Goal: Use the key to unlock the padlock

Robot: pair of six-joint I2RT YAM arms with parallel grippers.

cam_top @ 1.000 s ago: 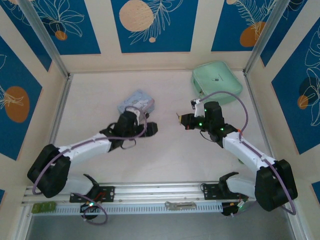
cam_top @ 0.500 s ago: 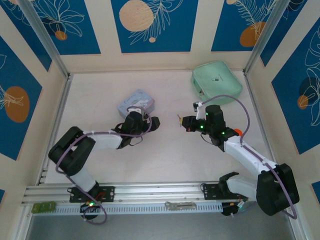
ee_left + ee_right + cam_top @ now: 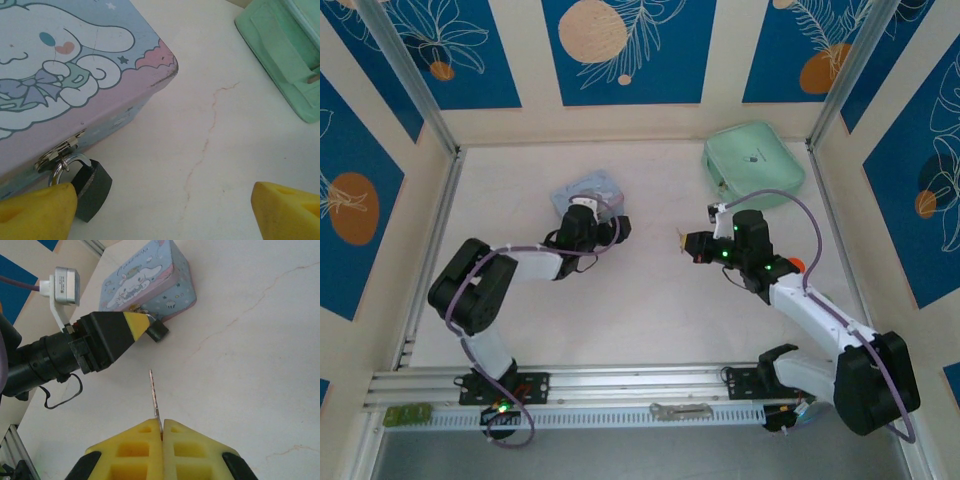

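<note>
Approach step: pinches thin silvery metal key [image 3: 155, 392] in right gripper [image 3: 161, 427] well apart from light-blue cartoon tin box [image 3: 75, 75], spreads left gripper [image 3: 160, 210] wide beside small black padlock [image 3: 94, 189] hanging from that box, probably needs padlock steadied next.

Tiny black padlock [image 3: 94, 187], shackle through the hasp [image 3: 56, 152], 7 o'clock in left wrist view. Thin key [image 3: 155, 392] (silvery sliver) pinched in my right gripper [image 3: 161, 423], pointing 12 o'clock.

White-and-black left arm [image 3: 525, 263] and right arm [image 3: 810, 310] above the aluminium rail [image 3: 650, 385]
Lilac cables [image 3: 780, 195] loop along both; yellow pads [image 3: 135, 450] tip the right gripper [image 3: 161, 422].
</note>
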